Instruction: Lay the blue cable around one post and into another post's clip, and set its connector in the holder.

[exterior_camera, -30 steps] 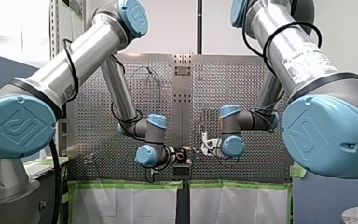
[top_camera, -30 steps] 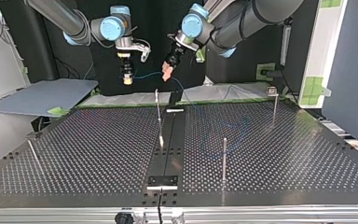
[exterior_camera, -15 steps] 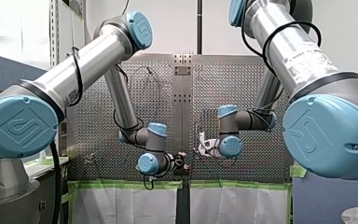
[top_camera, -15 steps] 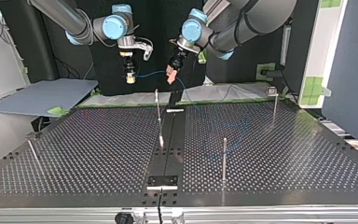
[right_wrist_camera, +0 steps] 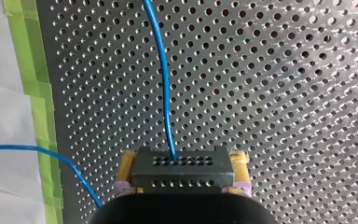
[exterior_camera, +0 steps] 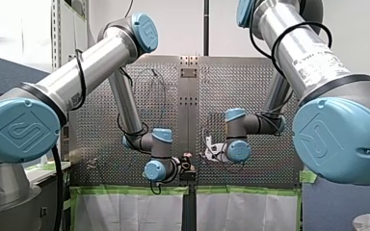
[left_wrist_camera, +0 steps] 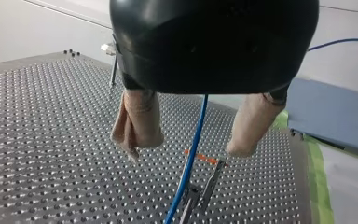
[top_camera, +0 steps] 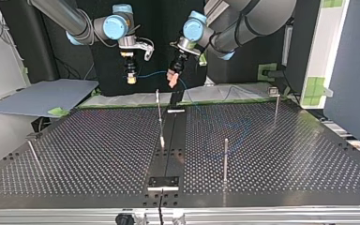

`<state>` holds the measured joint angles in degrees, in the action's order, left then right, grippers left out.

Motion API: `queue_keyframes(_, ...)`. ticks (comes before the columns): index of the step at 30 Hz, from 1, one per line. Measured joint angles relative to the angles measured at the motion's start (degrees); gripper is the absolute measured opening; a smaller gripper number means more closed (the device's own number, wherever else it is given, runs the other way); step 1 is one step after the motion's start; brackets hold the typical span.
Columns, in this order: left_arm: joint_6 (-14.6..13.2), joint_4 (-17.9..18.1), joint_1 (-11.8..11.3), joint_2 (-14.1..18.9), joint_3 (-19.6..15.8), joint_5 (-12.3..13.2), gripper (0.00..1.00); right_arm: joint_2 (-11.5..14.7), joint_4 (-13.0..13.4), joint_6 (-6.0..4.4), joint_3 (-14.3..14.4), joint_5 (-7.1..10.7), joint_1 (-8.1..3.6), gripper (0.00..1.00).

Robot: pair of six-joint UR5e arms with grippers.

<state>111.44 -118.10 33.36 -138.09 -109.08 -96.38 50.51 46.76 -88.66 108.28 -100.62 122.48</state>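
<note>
Perforated table (top_camera: 98, 150) spreads beneath both arms, with thin posts (top_camera: 225, 157) standing on it. My right gripper (top_camera: 130, 78) clamps the dark connector (right_wrist_camera: 182, 171) between its yellow pads (right_wrist_camera: 127, 164), and the blue cable (right_wrist_camera: 164, 84) runs out of the connector over the holes. My left gripper (left_wrist_camera: 189, 142) hangs with its beige fingers (left_wrist_camera: 140, 121) spread wide, gripping nothing, and the cable passes between them without touching either.

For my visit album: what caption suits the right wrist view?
My right gripper clamps the dark connector between yellow pads, its blue cable running ahead over the perforated table.
</note>
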Motion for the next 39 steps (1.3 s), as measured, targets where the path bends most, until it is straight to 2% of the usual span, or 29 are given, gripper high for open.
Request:
queue_keyframes(2,-0.13,0.03,0.03,-0.01,0.0,-0.72,1.0,0.0,0.01,-0.02,0.02,0.03,0.0,0.0)
queue_keyframes(3,-0.21,0.03,0.04,-0.01,0.0,-0.94,0.91,0.0,0.0,-0.03,0.03,0.04,0.0,0.0)
queue_keyframes(4,-0.31,0.04,0.06,-0.01,0.0,-1.11,0.91,0.0,0.01,-0.04,0.03,0.05,0.0,0.0)
queue_keyframes(6,-0.58,0.08,0.11,-0.01,0.01,-1.28,0.71,0.0,-0.03,-0.07,0.02,0.06,0.01,0.0)
queue_keyframes(7,-0.68,0.13,0.12,-0.01,0.02,-1.33,0.71,0.0,-0.07,-0.08,0.0,0.06,0.01,0.0)
queue_keyframes(8,-0.79,0.25,0.13,-0.01,0.02,-1.41,0.54,0.0,-0.1,-0.09,0.0,0.06,0.01,0.0)
queue_keyframes(9,-0.84,0.38,0.16,-0.01,0.02,-1.51,0.48,0.0,-0.12,-0.11,-0.01,0.07,0.01,0.0)
queue_keyframes(10,-0.88,0.51,0.18,-0.01,0.01,-1.66,0.48,0.0,-0.14,-0.11,-0.02,0.07,0.01,0.0)
queue_keyframes(11,-0.93,0.69,0.2,-0.01,0.01,-1.92,0.29,0.0,-0.15,-0.13,-0.02,0.07,0.01,0.0)
queue_keyframes(12,-0.98,0.83,0.21,-0.01,0.01,-2.15,0.16,0.0,-0.16,-0.15,-0.02,0.07,0.01,0.0)
queue_keyframes(13,-1.04,0.99,0.21,-0.01,0.02,-2.34,0.16,0.0,-0.16,-0.17,-0.01,0.07,0.01,0.0)
queue_keyframes(14,-1.1,1.24,0.19,-0.01,0.02,-2.49,0.08,0.0,-0.17,-0.18,-0.01,0.07,0.01,0.0)
queue_keyframes(15,-1.09,1.46,0.17,-0.01,0.02,-2.49,0.04,0.0,-0.17,-0.21,0.0,0.07,0.0,0.0)
queue_keyframes(21,-0.95,2.09,0.07,-0.01,0.03,-1.22,0.04,-0.01,-0.14,-0.35,0.0,0.07,-0.1,0.0)
queue_keyframes(27,-0.74,2.57,-0.07,-0.12,0.02,-1.51,0.04,-0.05,0.1,-0.5,-0.03,0.14,-0.64,0.0)
queue_keyframes(36,-0.49,2.93,-0.08,-1.36,1.0,-1.44,0.04,-0.24,2.69,-0.57,-0.03,0.16,-1.92,0.0)
queue_keyframes(39,-0.38,2.94,-0.1,-1.81,1.53,-1.33,0.04,-1.06,3.63,-0.57,-0.03,0.14,-2.26,0.0)
